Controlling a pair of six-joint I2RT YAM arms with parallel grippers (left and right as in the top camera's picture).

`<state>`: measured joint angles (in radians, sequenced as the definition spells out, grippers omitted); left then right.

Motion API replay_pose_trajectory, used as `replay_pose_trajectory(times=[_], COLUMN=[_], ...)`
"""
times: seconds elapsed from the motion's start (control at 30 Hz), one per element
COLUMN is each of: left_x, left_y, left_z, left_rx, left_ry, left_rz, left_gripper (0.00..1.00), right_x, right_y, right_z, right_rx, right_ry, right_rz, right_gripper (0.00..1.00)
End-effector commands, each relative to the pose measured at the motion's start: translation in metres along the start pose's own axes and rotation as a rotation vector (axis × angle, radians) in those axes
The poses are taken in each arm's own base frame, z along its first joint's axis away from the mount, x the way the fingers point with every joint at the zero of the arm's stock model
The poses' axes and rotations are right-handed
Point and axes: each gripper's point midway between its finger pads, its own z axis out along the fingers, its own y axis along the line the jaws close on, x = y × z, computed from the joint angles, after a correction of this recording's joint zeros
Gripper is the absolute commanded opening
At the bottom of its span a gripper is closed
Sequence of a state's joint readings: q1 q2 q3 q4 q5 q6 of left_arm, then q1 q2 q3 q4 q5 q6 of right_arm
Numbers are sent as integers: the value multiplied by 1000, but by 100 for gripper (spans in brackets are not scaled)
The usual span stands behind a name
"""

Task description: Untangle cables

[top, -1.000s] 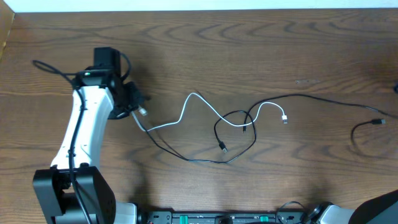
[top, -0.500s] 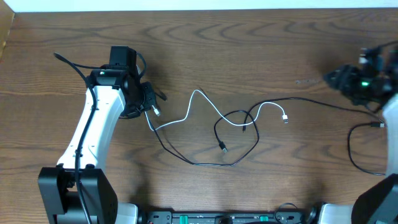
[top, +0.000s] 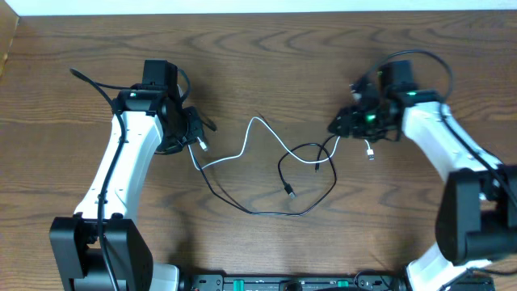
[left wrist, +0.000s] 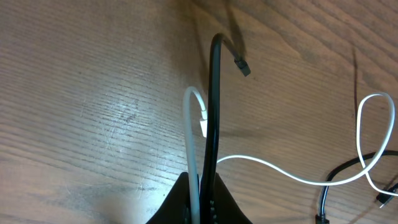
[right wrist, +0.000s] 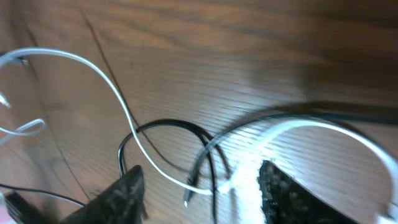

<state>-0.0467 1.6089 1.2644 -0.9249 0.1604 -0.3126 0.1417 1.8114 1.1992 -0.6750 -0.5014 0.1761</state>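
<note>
Cables (top: 317,162) cross on the counter (top: 258,65); left pincer (left wrist: 200,198) clamps two strands, so the half-open right pincer (right wrist: 202,186) should take only one.

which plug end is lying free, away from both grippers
The black plug at mid-table, clear of both. The white plug lies right beside the right gripper, and another black plug sticks out past the left gripper.
</note>
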Motion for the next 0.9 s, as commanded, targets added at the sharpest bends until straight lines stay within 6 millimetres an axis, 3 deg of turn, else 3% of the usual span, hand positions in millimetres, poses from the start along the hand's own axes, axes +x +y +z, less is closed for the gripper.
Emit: replay_pose_trajectory(times=[0.0,0.27,0.57,0.77,0.87], left_x=[4,5,5,5,6], left_y=[-1,0,0,0,0], left_z=[2,2,2,2,2], left_rx=[5,4,3,3,2], left_ry=[21,22,25,26,27], left_rz=[16,16,15,15,15], left_gripper=[7,8,8,7,8], right_x=[13,27,29,24,12], right_y=[4,-11,-19,-14,-6], right_z=[30,68,79,82,84], right_rx=[19,112,222,221,169], right_ry=[63,126,89,62,24], right_rz=[-28,47,247,269,261], right_gripper=[51,48,13,1,1])
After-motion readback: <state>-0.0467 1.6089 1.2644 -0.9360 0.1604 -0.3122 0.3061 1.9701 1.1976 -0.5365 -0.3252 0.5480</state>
